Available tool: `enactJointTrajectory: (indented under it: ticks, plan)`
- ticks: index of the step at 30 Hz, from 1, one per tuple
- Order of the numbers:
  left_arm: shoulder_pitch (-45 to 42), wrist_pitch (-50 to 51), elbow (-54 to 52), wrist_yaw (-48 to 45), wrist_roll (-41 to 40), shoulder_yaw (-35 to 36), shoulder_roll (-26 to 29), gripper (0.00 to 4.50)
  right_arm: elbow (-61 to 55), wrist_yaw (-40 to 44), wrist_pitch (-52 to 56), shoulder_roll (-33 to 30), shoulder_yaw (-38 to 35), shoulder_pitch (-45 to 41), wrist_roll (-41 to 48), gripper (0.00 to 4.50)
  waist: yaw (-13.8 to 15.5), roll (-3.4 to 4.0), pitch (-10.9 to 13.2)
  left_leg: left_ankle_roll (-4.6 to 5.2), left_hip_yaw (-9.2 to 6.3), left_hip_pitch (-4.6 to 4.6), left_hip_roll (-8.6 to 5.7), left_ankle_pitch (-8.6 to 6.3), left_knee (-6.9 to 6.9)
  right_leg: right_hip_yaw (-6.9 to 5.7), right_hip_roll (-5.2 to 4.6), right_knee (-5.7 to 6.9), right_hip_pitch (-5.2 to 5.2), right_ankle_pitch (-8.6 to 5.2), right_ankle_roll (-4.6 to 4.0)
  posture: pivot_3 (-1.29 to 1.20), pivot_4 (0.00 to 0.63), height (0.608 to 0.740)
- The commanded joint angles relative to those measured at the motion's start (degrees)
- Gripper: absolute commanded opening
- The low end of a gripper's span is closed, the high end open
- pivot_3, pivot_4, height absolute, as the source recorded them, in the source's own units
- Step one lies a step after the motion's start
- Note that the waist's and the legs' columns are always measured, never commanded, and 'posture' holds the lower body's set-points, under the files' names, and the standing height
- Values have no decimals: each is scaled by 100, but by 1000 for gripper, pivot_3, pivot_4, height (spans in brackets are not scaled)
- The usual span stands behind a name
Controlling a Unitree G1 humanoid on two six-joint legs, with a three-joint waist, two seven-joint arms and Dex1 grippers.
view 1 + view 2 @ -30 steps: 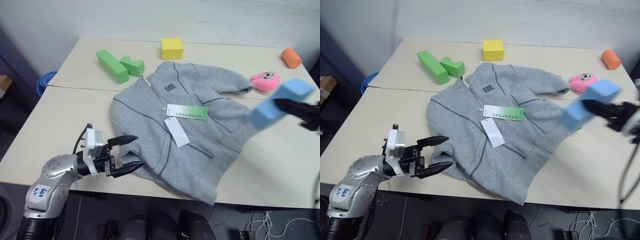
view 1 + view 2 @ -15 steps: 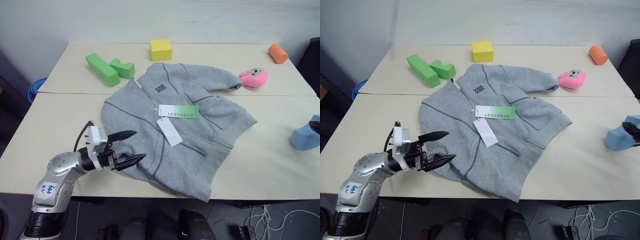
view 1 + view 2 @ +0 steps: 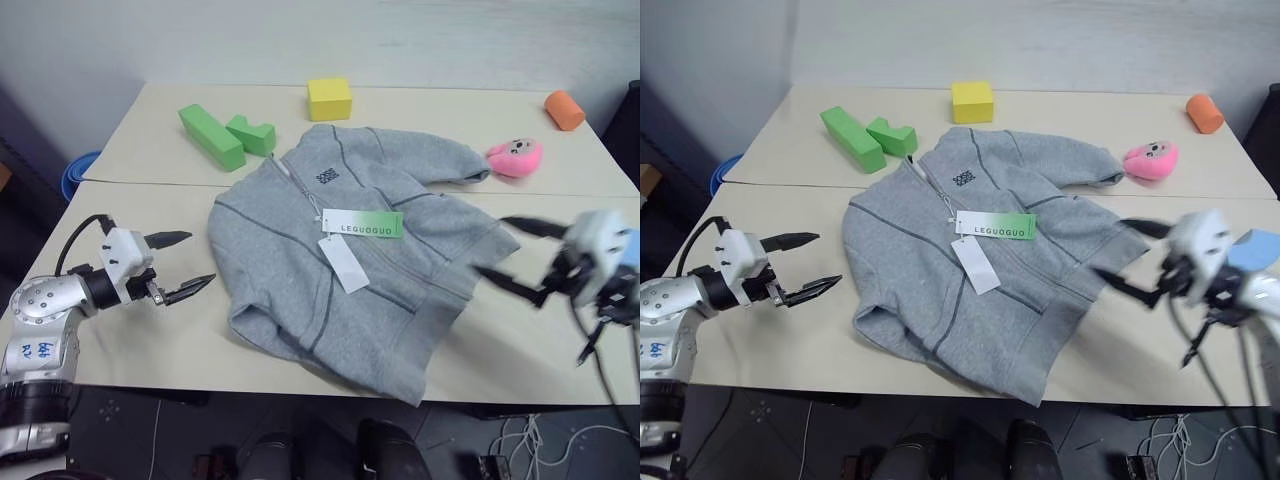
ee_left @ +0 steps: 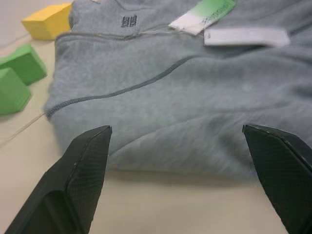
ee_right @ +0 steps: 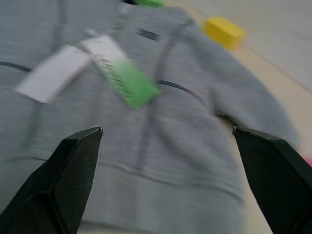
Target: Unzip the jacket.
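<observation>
Nothing's unzipped yet: the jacket [image 3: 350, 255] lies flat mid-worktop, zip closed. Your left gripper [image 3: 178, 265] and right gripper [image 3: 508, 254] flank it, both spread wide, empty. You've still got the whole zip to run.

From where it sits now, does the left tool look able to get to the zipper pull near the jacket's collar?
Probably yes. The left tool is open beside the jacket, and part of the jacket lies between it and the zipper pull; the green blocks sit farther back.
</observation>
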Motion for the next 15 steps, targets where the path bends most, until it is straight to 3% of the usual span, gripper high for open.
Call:
enactJointTrajectory:
  ticks: [1,9,15]
  plan:
    - [-451,-1181,896,-101,561,-316,14,4500,-1222,-229,292,294,700,182,7,4464,26,-1,0,2,-1,0,-4,-1,0,-1,0,3,0,0,0,0,150,740]
    - [-1489,-2502,2310,-439,1306,-1275,-312,4500,-1271,-80,379,712,2264,241,-833,4464,110,-37,-6,31,4,-12,-19,-16,23,-4,-1,4,0,3,6,0,150,740]
    - [-2103,-2697,2999,-425,1497,-1608,-846,4500,-751,-498,500,1120,2830,-68,-1628,4464,101,-44,-10,34,4,-11,-21,-13,25,-5,-2,8,0,6,11,0,150,740]
